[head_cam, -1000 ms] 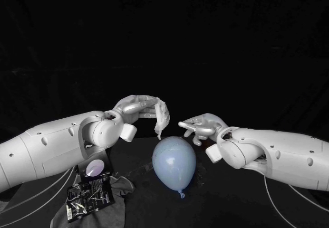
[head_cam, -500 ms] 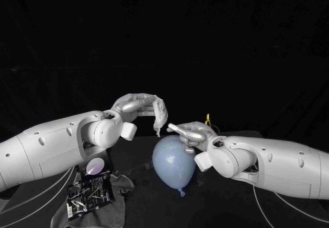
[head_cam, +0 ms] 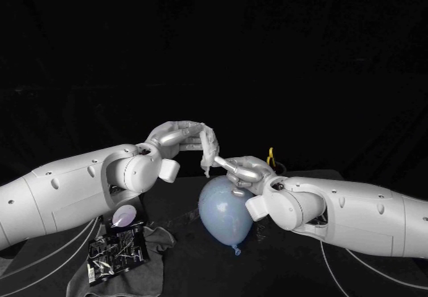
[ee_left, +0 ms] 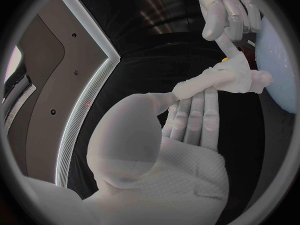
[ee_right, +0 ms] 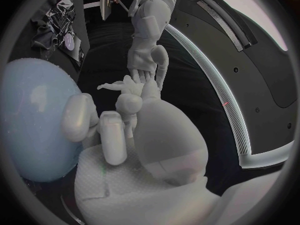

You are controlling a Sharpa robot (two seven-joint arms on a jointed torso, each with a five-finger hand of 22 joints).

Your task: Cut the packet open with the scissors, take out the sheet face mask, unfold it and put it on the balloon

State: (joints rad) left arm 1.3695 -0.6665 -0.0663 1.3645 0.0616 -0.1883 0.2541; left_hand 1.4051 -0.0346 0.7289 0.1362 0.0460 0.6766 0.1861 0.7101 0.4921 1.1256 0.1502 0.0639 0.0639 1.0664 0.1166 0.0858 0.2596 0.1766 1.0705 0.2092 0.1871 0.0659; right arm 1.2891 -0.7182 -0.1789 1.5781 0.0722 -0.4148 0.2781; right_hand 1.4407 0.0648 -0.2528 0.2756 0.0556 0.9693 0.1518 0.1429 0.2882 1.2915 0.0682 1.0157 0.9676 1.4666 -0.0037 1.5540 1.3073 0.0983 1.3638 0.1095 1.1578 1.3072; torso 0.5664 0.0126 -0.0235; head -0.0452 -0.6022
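Note:
My left hand (head_cam: 181,140) is raised above the table and holds the folded white sheet mask (head_cam: 209,147), which hangs down from its fingers. My right hand (head_cam: 242,169) has come up just right of it, and an outstretched fingertip reaches the mask's lower end. In the left wrist view the mask (ee_left: 232,79) lies across my left fingers (ee_left: 194,116), with the right hand (ee_left: 225,12) touching it. The pale blue balloon (head_cam: 225,210) lies on the table right below both hands, its knot towards me. The right wrist view shows the balloon (ee_right: 37,130) beside my right hand (ee_right: 119,130).
The dark patterned packet (head_cam: 116,253) lies at the front left on a crumpled grey cloth (head_cam: 157,239), with a pale round piece (head_cam: 124,215) behind it. A yellow scissors handle (head_cam: 270,154) sticks up behind my right hand. Cables run along the table's front corners.
My right hand has moved up and to the left, from beside the balloon to the mask's lower end. The left hand has kept the mask in about the same place.

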